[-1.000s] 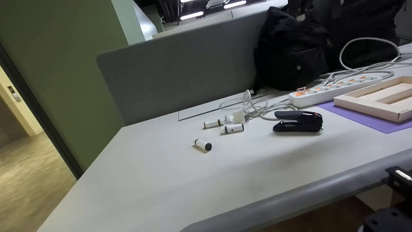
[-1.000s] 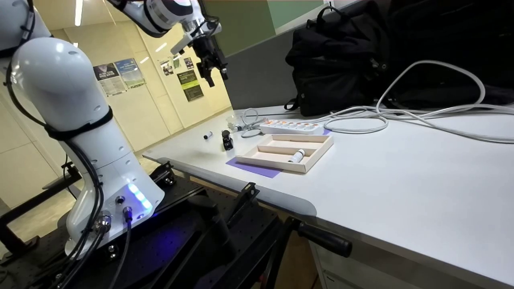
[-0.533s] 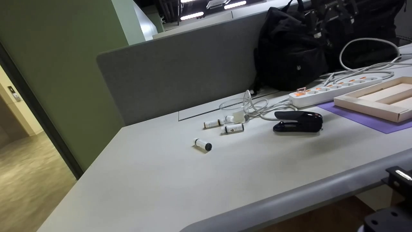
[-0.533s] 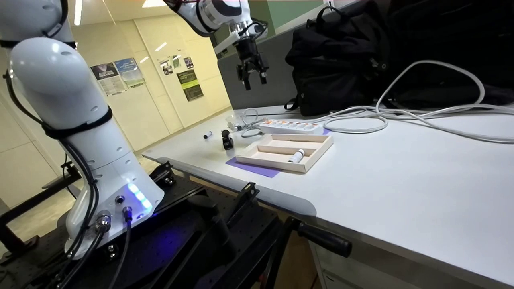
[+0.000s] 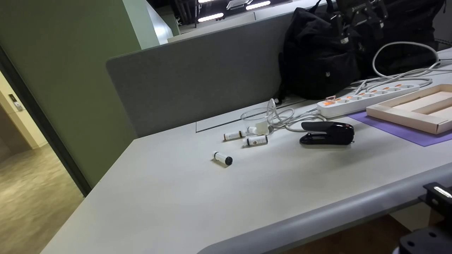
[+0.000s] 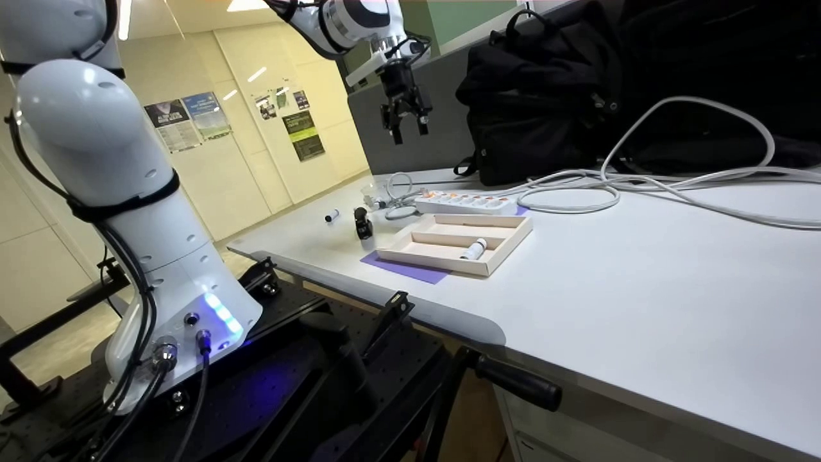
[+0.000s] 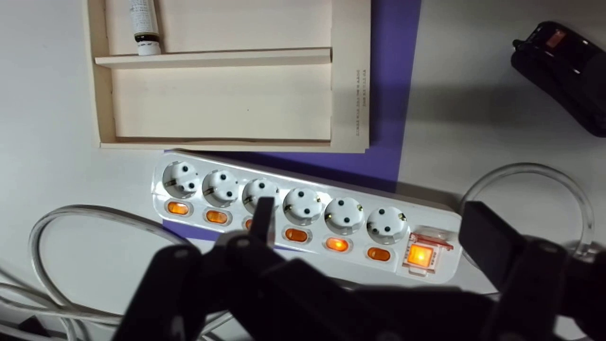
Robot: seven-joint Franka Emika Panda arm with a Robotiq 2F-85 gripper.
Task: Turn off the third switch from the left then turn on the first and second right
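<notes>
Jaws spread wide, nothing in their hold, and the black two-fingered gripper (image 6: 410, 131) hangs high over the white tabletop (image 6: 616, 301), fingers pointing down. One dark fingertip (image 7: 262, 220) cuts across the third socket from the left of the long white plastic power strip (image 7: 318, 227) in the wrist view, its partner showing just past the right end; both hover well above it, as an exterior view has it.

And look along that strip: six round sockets (image 7: 302, 206), with six orange oval rocker switches (image 7: 296, 235) just below them. Fifth from the left in the wrist view, that switch glows bright! Brightest of all is the square orange switch (image 7: 419, 255) at the right end, its clear reddish cover (image 7: 432, 240) standing up. First, second, fourth and sixth look duller; the third is half behind the finger, so I can't call it.

Further out, the strip lies partly on a flat purple sheet (image 7: 388, 94), just beside a shallow pale wooden tray (image 7: 344, 109), where a white labelled tube (image 7: 143, 21) rests in the compartment away from the strip. Next, a glossy black stapler (image 7: 563, 76), apart from the sheet, and past it, in an exterior view, small white vials (image 5: 255, 140) lying on their sides. At the back, white cable (image 6: 693, 99) loops across in front of bulky black backpacks (image 6: 532, 109) and the grey partition (image 5: 197, 84).
</notes>
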